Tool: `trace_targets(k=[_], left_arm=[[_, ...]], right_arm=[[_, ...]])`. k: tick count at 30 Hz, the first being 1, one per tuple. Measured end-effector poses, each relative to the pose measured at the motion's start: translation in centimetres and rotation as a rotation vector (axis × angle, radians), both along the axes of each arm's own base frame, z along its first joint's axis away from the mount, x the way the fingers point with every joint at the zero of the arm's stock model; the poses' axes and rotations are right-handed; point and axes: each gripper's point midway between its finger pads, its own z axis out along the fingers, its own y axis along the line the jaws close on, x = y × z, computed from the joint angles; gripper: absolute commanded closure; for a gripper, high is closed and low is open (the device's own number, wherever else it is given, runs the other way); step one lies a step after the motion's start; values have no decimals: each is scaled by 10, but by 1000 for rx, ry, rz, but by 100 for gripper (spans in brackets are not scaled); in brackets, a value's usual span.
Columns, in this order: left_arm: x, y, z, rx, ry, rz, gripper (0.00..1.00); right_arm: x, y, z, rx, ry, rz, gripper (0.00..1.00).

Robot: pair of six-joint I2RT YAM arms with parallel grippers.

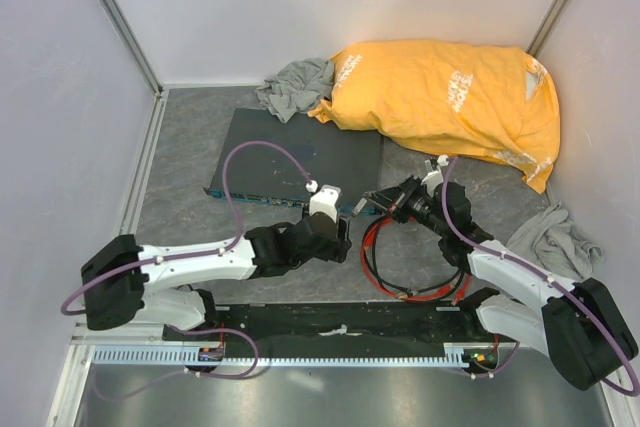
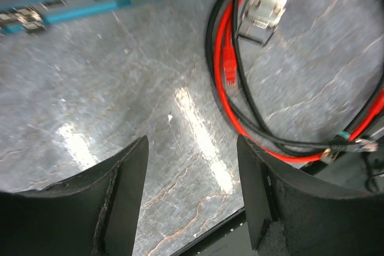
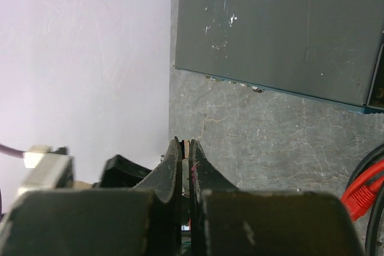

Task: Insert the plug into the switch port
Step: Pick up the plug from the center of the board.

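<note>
1. The plug (image 2: 228, 64), a silver module, is up above the table (image 2: 120, 106). The right gripper's fingertips hold it.
2. In the left wrist view its long axis stands roughly crosswise to the blue-green front edge (image 1: 250, 196) of the switch (image 1: 295, 152). Which end is the tip cannot be told.
3. It is held just near of that edge's right end, apart from it, in the gap between the two grippers. The right wrist view catches it between the fingertips, near the middle.
4. The switch port (image 2: 23, 19) is one of a row of small sockets along the front edge, well left of the plug — which socket is meant cannot be told.
5. The left gripper (image 2: 192, 199) is released: its jaws stand wide apart over bare table, left of the cable loop.
6. The right gripper (image 3: 186, 148) is clenched, with its fingertips pressed together. It points left past the switch's near right corner. The plug sits between the tips.
7. A black cable (image 2: 252, 97) runs alongside the red one.
8. A yellow bag (image 1: 450, 97) and a grey cloth (image 1: 295, 82) lie at the far side.
</note>
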Motion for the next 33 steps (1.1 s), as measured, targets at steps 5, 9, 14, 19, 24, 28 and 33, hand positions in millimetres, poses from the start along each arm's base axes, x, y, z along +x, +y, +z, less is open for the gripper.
trace_targets(k=[5, 9, 14, 19, 24, 28, 33], left_arm=[[10, 3, 37, -85, -88, 19, 31], [24, -1, 53, -100, -140, 11, 31], [43, -20, 65, -104, -191, -15, 35], [50, -27, 62, -92, -217, -32, 54], [53, -28, 65, -85, -242, -42, 65], [54, -29, 67, -90, -253, -49, 68], [51, -33, 68, -102, -249, -72, 98]], right_arm=[[0, 2, -2, -2, -3, 15, 100], [-1, 6, -6, -2, 6, 34, 100], [-4, 10, -3, 7, -4, 55, 100], [-5, 11, -2, 11, -5, 60, 100], [-5, 12, 0, 18, -9, 60, 100], [-4, 12, 3, 30, -13, 59, 100], [-4, 13, 4, 38, -16, 61, 99]])
